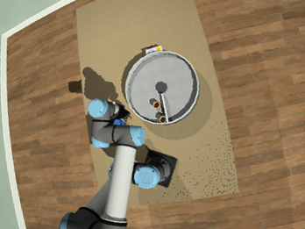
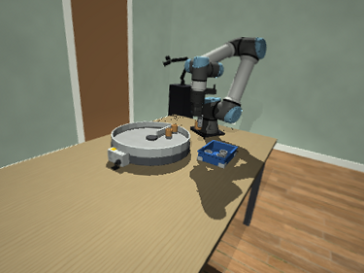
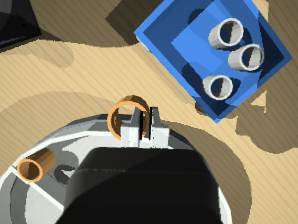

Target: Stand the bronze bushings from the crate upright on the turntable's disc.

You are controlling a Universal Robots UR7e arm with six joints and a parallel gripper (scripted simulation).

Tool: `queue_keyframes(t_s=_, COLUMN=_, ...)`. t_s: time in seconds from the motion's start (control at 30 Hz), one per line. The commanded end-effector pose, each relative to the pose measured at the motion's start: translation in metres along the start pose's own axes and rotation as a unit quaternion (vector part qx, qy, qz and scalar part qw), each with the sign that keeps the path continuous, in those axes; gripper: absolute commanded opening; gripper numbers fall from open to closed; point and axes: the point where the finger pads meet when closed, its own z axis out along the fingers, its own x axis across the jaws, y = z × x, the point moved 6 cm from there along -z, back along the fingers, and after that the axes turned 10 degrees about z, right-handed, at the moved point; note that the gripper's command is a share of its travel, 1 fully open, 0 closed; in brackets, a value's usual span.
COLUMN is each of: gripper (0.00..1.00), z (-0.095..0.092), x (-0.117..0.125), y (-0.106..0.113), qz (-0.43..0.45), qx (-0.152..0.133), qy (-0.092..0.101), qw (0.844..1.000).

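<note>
My gripper (image 3: 146, 116) is shut on the wall of a bronze bushing (image 3: 127, 117) and holds it in the air over the near rim of the grey turntable (image 1: 162, 87). In the side view it hangs between the turntable (image 2: 151, 140) and the crate (image 2: 217, 153). Two more bronze bushings (image 1: 156, 104) (image 1: 162, 118) stand on the disc, away from the dark hub (image 1: 161, 86). One of them shows in the wrist view (image 3: 36, 165). The blue crate (image 3: 212, 55) holds three steel bushings (image 3: 227, 32) (image 3: 246, 56) (image 3: 218, 86).
A thin bar (image 1: 164, 103) runs from the hub to the rim beside the two bushings. The turntable's control box (image 2: 115, 157) sticks out at its side. A black box (image 2: 179, 98) stands behind the arm's base (image 1: 158, 168). The table edge runs just past the crate.
</note>
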Motion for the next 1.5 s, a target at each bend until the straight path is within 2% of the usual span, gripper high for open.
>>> queue_keyframes(t_s=0.0, gripper=0.00, z=0.000, x=-0.009, y=0.023, qz=-0.001, qx=0.001, qy=0.001, qw=1.000)
queue_keyframes(t_s=0.37, gripper=0.00, z=0.000, x=-0.033, y=0.080, qz=-0.001, qx=0.001, qy=0.001, qw=1.000)
queue_keyframes(t_s=0.43, gripper=0.00, z=0.000, x=-0.033, y=0.080, qz=-0.001, qx=0.001, qy=0.001, qw=1.000)
queue_keyframes(t_s=0.93, gripper=0.00, z=0.000, x=-0.067, y=0.159, qz=-0.001, qx=0.001, qy=0.001, qw=1.000)
queue_keyframes(t_s=1.0, gripper=0.00, z=0.000, x=-0.067, y=0.159, qz=-0.001, qx=0.001, qy=0.001, qw=1.000)
queue_keyframes(t_s=1.47, gripper=0.00, z=0.000, x=-0.094, y=0.220, qz=-0.001, qx=0.001, qy=0.001, qw=1.000)
